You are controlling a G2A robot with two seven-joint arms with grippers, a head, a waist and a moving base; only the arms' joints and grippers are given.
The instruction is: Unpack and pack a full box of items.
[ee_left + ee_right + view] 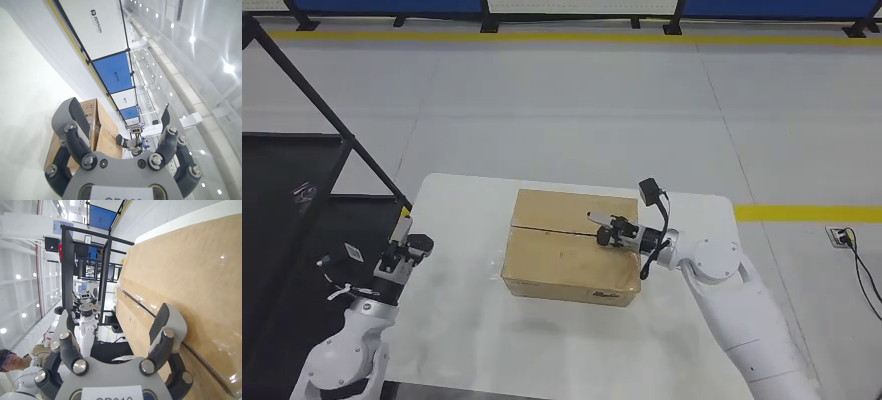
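Wide and empty, the right gripper (601, 229) lies at the taped seam (547, 229) of the cardboard box (562, 262). I would work one finger under a flap, slowly.

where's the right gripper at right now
In the top view the right gripper is open over the closed cardboard box, at the right end of its taped seam.

Box (567, 262) on table (462, 300); right gripper (599, 230) over its top.
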